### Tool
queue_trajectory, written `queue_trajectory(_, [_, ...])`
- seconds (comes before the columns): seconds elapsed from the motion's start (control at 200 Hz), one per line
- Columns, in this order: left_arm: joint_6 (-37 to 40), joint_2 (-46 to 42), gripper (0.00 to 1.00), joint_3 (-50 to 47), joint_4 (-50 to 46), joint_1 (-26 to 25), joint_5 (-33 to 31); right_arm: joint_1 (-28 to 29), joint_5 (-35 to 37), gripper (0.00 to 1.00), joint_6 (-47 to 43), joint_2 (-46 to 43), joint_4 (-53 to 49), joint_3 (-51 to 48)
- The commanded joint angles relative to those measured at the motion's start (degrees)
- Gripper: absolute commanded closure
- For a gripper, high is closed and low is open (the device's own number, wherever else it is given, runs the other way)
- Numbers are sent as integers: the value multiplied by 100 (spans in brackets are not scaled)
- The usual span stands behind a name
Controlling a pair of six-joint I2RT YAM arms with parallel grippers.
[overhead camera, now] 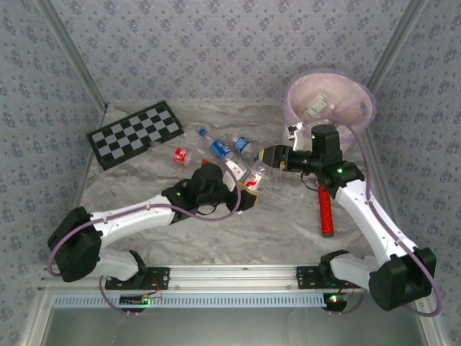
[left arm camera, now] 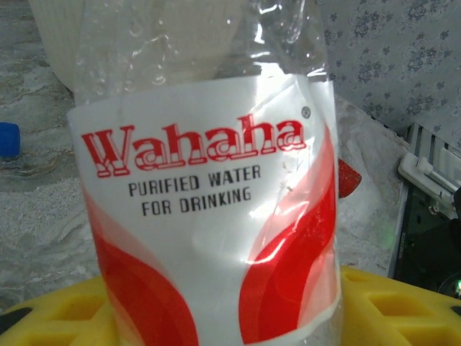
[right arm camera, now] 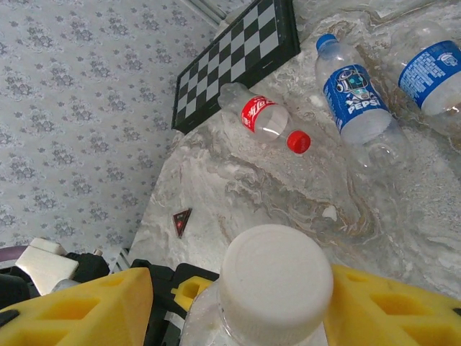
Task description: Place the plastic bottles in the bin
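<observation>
Two arms meet just in front of bin (overhead camera: 366, 108): left pincer (overhead camera: 247, 190) clamped on red-label bottle (left arm camera: 209, 194); right pincer (right arm camera: 241, 303) straddling white cap (right arm camera: 274, 277), grip not clear. Risk: both pull at once, thin plastic buckles, bottle squirts out, drops short of bin onto table (overhead camera: 288, 223).

- A clear bottle (left arm camera: 209, 202) looms close up, its white-and-red label reading "Wahaha" (purified water for drinking).
- The left gripper (left arm camera: 230, 328) flanks it, with yellow fingers (left arm camera: 407, 306) on both sides.
- A blue cap (left arm camera: 9, 139) lies on the marble table (left arm camera: 36, 216), far left.
</observation>
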Motion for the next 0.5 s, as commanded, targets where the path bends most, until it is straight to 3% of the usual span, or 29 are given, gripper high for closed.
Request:
queue_trajectory(0.0, [86, 12, 42, 305, 313, -2, 200, 70, 104, 37, -187, 40, -160, 292])
queue_trajectory(0.125, [50, -56, 41, 306, 382, -11, 212, 108, 135, 41, -243, 158, -200, 370])
queue_trajectory(0.32, [-11, -203, 38, 263, 305, -10, -9, 120, 353, 68, -341, 92, -419, 639])
queue_trajectory(0.4, [-42, -350, 31, 277, 217, -4, -351, 81, 495, 75, -517, 45, -678, 960])
queue_trajectory(0.495, [-95, -568, 15, 342, -36, -2, -737, -8, 673, 80, -913, 29, -1131, 1706])
